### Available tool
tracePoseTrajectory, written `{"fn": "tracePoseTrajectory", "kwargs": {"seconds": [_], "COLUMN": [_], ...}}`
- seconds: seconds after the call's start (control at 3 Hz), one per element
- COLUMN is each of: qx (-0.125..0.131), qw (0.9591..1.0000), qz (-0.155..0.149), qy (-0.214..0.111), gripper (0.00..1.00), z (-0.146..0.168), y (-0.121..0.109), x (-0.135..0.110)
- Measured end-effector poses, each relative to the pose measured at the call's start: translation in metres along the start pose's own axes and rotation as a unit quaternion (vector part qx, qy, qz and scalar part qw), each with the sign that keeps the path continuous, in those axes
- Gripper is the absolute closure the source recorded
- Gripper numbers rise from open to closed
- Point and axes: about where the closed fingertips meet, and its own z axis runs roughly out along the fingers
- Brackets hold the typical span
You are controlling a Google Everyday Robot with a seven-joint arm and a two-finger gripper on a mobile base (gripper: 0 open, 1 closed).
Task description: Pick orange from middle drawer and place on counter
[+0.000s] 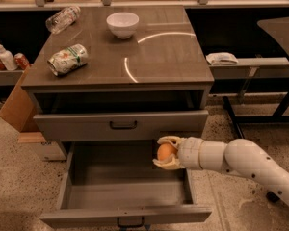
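Observation:
My gripper [164, 152] reaches in from the right and is shut on the orange [166, 151], a small round fruit held between the pale fingers. It hangs over the right rear part of the open middle drawer [111, 194], a little above the flat grey floor. The drawer floor holds nothing else. The counter [159, 57] is the glossy grey-brown top of the cabinet above, with curved light reflections.
On the counter stand a white bowl [122, 24], a crushed green-and-white can [67, 59] and a toppled clear bottle [62, 18]. A shut drawer front with a black handle [123, 125] sits just above the gripper. A cardboard box [15, 107] stands at the left, a shelf with a cloth [221, 58] at the right.

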Motion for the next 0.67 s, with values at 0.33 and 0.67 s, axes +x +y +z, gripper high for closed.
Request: {"fn": "tracePoseTrajectory", "kwargs": {"seconds": [0.33,0.67], "qx": [0.028,0.054], "qw": [0.9981,0.9941], "qz": [-0.055,-0.094], "qy": [0.004,0.006], "gripper": [1.00,1.00], "z": [-0.039,-0.073], "y": [-0.034,-0.063], "x": [-0.063,-0.095]}}
